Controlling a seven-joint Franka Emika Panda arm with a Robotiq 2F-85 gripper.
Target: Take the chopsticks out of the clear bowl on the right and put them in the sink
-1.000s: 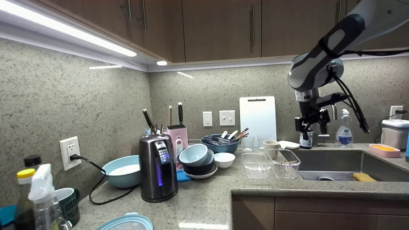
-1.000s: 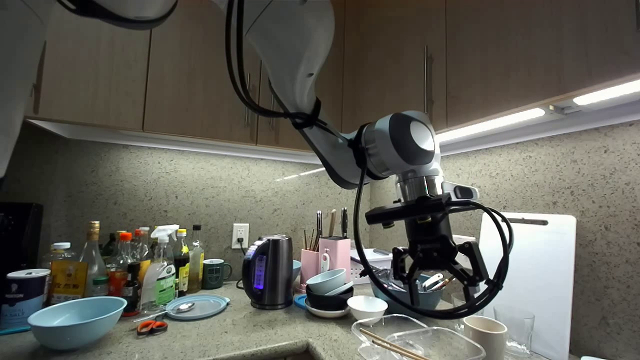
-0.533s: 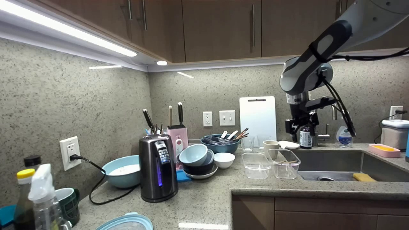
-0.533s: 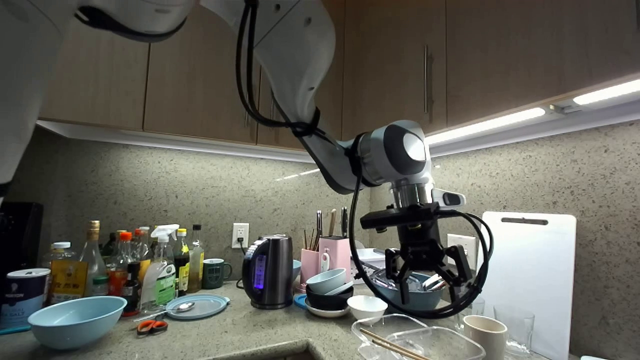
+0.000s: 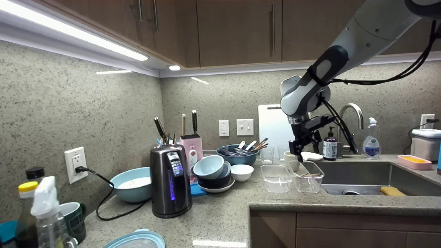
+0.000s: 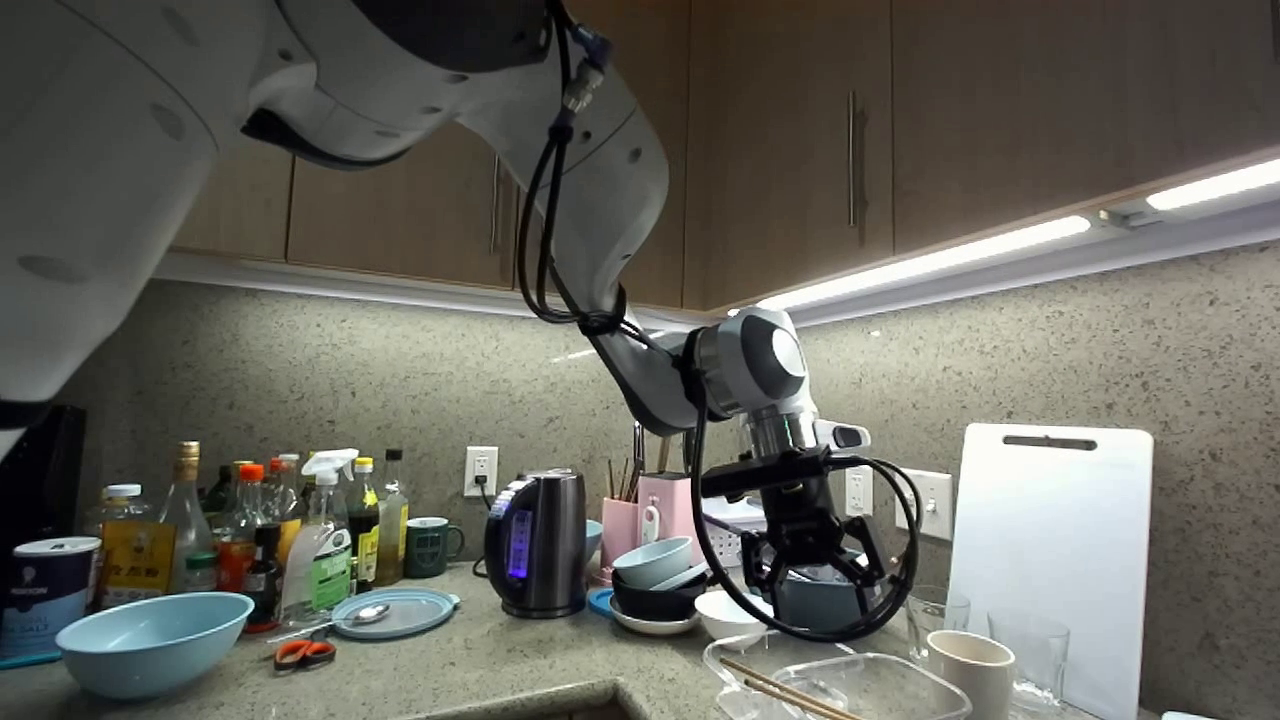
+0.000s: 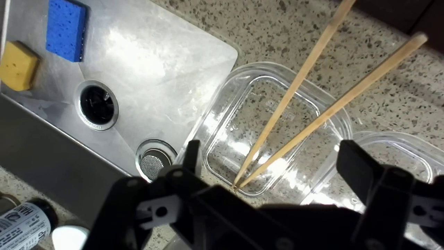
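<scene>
In the wrist view, can see the gripper with jaws spread wide, grasping nothing. Can place the chopsticks in the gap framed by the jaws and ahead of it: resting with tips together inside the clear bowl, fanning out across its rim, above the counter. Can find the sink past one jaw, with a blue sponge and a yellow sponge inside, not yet with the chopsticks.

In an exterior view, can see the jaws above the same bowl, with a second clear bowl lower and to the side away from the sink, and the tap off past the jaws on the sink side. Cannot judge from there the gap between jaws and rim.

In an exterior view, can see the jaws apart here too, above both bowls, with a mug lower and to one side; hard to judge the drop left to the sticks.

Would call only the approach well advanced; would count the pinch, the lift out, the carry over to the sink and the release as all left to do.
</scene>
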